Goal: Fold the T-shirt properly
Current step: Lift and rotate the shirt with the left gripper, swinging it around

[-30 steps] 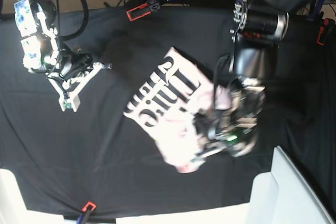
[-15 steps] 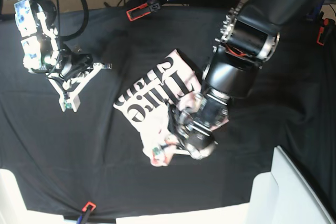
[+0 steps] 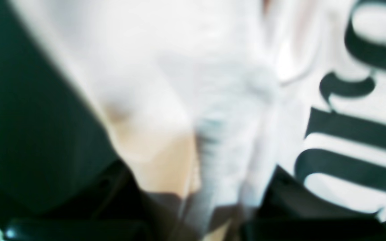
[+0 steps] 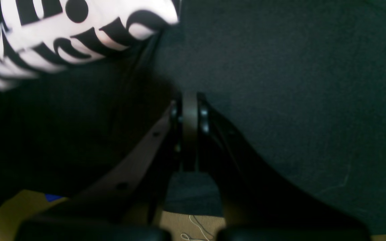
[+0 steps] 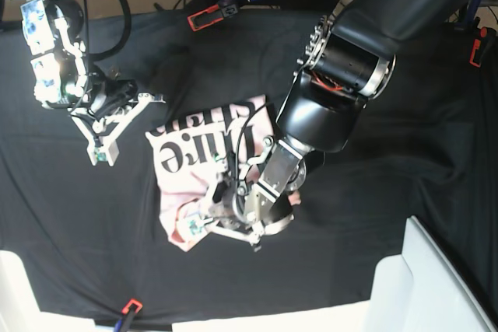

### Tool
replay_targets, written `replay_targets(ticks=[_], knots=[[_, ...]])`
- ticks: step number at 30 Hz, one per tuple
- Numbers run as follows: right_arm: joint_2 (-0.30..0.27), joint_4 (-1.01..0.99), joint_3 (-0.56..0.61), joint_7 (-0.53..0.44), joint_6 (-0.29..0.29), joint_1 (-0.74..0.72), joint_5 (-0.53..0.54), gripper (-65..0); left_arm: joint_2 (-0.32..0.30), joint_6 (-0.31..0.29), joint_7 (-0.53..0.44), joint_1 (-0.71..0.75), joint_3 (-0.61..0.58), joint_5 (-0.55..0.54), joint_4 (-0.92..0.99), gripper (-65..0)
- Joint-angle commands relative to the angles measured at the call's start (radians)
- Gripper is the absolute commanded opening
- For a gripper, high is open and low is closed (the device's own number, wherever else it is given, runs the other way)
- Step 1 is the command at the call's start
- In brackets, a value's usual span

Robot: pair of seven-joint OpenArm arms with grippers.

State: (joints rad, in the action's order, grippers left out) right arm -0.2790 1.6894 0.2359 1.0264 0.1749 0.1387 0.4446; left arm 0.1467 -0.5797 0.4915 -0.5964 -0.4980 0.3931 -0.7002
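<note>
Pink cotton of the T-shirt (image 5: 204, 170) lies bunched under the left gripper (image 5: 226, 223), whose jaws pinch its lower edge. Right gripper (image 5: 105, 141) rests shut and empty, well apart. I think a slow, low drag would avoid wrinkles.

The pale pink short-sleeved T-shirt (image 5: 198, 169) is soft matt cotton cloth, rumpled, with flat black serif lettering printed on it. Under it, the black cloth covering the table (image 5: 436, 153) looks matt and finely woven, lightly creased. The big black arm shell (image 5: 405, 5) above the shirt is smooth, slightly glossy plastic.
</note>
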Motion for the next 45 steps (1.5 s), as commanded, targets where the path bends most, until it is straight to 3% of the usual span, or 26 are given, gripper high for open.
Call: replay_targets(ticks=[1,10,13,19,45], knots=[[-0.007,0.013,-0.005,-0.013,-0.002,-0.014,0.001,-65.0,0.010,0.008,-0.038,-0.040,0.002,-0.004,-0.011,-65.0],[-0.007,0.013,-0.008,-0.014,-0.002,-0.015,0.001,-65.0,0.010,0.008,-0.238,-0.104,0.000,0.000,0.162,-65.0],[-0.003,0.013,-0.059,-0.014,-0.002,-0.015,0.001,-65.0,0.010,0.008,-0.287,-0.113,-0.009,0.002,0.175,-65.0],[-0.006,0.013,-0.089,-0.013,-0.002,-0.015,0.001,-65.0,0.010,0.008,-0.307,-0.121,-0.164,-0.009,0.176,-65.0],[0.014,0.019,-0.069,-0.011,-0.008,-0.037,0.004,-65.0,0.010,0.008,-0.362,-0.116,-0.172,-0.003,0.176,-65.0]])
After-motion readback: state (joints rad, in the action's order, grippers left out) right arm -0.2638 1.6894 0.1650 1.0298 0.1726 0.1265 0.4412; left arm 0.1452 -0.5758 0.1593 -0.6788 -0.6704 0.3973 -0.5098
